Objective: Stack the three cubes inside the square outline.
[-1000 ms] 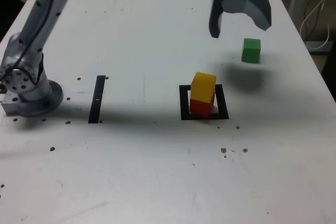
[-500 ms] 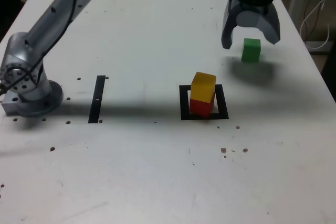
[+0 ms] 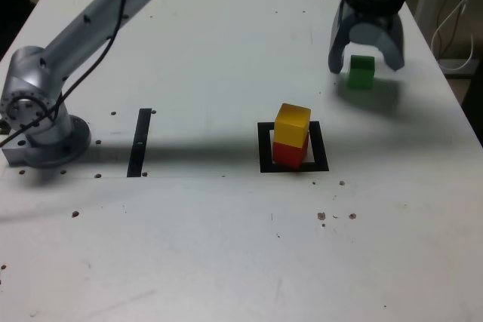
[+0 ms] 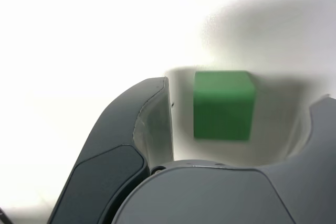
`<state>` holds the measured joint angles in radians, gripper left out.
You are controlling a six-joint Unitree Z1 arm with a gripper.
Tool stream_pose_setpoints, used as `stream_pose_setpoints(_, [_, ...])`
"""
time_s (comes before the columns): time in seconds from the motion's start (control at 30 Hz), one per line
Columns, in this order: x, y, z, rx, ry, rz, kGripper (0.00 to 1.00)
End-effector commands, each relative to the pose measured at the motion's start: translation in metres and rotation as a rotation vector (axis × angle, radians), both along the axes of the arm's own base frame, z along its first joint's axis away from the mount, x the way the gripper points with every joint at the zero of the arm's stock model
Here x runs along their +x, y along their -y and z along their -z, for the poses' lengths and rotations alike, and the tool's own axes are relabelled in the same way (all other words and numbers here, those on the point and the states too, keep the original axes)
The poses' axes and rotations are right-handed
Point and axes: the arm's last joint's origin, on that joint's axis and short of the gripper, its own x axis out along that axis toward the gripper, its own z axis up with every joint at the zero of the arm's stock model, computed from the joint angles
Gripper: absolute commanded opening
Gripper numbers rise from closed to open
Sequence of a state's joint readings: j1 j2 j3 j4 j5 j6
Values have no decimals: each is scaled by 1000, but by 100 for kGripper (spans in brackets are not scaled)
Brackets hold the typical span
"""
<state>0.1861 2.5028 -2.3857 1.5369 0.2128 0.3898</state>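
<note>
Gripper (image 3: 366, 62) straddling the green cube (image 3: 361, 72) near the bench's (image 3: 226, 246) far right edge in the exterior view, jaws apart with gaps either side, yellow cube (image 3: 292, 123) sitting on red cube (image 3: 288, 154) inside the square outline (image 3: 264, 148), open bench surrounding.

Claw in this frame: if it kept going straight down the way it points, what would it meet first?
The green cube. The claw points down with its jaws open on either side of it, gaps showing in the wrist view. Going on, the palm would likely meet the cube's top, or the fingertips the table; depth is unclear.
</note>
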Motion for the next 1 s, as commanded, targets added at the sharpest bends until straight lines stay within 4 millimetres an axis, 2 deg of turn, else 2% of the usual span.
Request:
stream_pose_setpoints(0.0, [1, -3, 4, -8, -5, -3, 76])
stream_pose_setpoints(0.53, [4, -7, 7, -34, 19, -1, 33])
stream_pose_setpoints(0.8, [6, -6, 7, -59, 35, 13, 19])
stream_pose_setpoints(0.97, [6, -6, 7, -76, 38, 20, 16])
